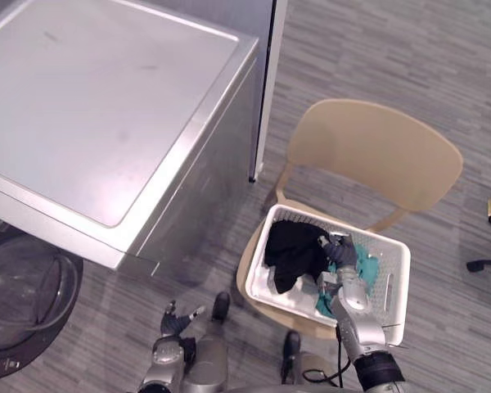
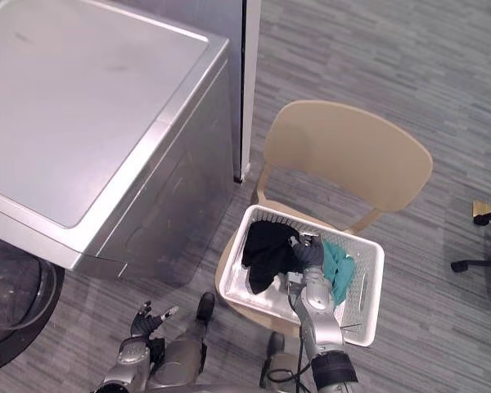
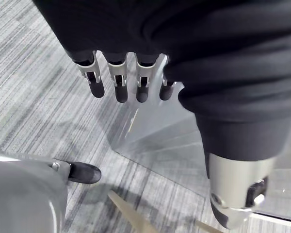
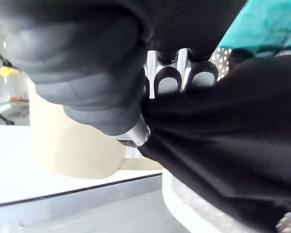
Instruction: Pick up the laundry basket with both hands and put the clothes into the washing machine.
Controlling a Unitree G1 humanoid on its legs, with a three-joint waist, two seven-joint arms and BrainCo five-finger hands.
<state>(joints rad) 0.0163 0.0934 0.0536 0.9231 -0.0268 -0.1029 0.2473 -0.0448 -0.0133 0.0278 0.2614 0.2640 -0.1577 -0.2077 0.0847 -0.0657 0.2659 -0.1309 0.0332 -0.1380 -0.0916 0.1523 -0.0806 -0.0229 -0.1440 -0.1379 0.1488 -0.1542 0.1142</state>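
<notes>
Left eye view: the right robot hand [image 1: 341,252] reaches into the white laundry basket [image 1: 397,270], which sits on a chair [image 1: 376,155]. A black garment [image 1: 293,250] lies just beside the hand.

Left wrist view: the left robot hand [image 3: 118,80] hangs released above the floor [image 3: 29,107].

Right wrist view: the fingers [image 4: 167,80] and thumb pinch the black garment.

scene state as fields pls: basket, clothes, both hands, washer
basket: white laundry basket on the seat of the beige chair, not lifted
clothes: black garment and teal garment, both in the basket
right hand: inside the basket, fingers curled on the black garment
left hand: low, away from the basket, fingers relaxed, holding nothing
washer: washing machine to the chair's left; round door appears swung open
</notes>
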